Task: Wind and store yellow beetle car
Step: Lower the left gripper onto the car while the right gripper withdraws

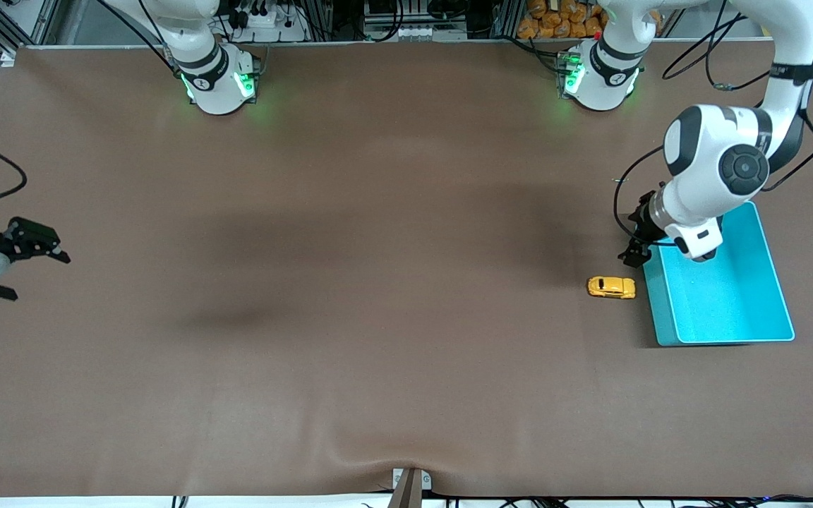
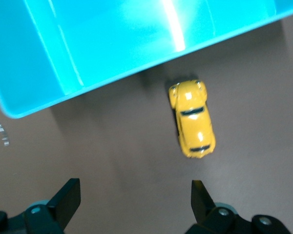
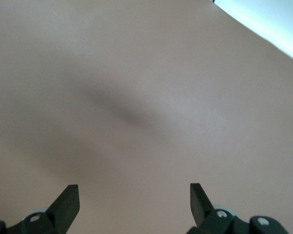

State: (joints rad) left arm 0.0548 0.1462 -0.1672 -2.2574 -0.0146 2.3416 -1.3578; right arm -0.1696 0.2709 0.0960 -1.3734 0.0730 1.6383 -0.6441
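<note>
**Left hand poised near the yellow beetle car, before the grasp**

The yellow beetle car (image 1: 612,287) is resting on its wheels on the brown table (image 1: 350,282), just beside the teal bin (image 1: 724,310) but apart from its wall, toward the left arm's end of the table. The bin is showing nothing inside where its floor is visible. The left hand (image 1: 636,248) is hanging over the table by the bin's corner, close to the car; in the left wrist view (image 2: 132,200) its fingers (image 2: 68,197) are spread wide with nothing between them, and the car (image 2: 193,118) is lying ahead of the gap, off toward one finger, its long axis running roughly along the line of reach. The right hand (image 1: 8,264) is moving over the right arm's end of the table, well apart from the car, fingers (image 3: 68,200) likewise spread and holding nothing.

Handling, as a judgement: the car is looking small, light and rigid, with a smooth, rounded shell that is likely to slip under a pinch high on the roof. The flatter sides, low across the doors between the wheels, are offering the surest hold. Its free wheels are liable to let it roll if a finger nudges it first, so centring the gap over the body appears necessary before closing. Neither winding nor storing is yet done.
</note>
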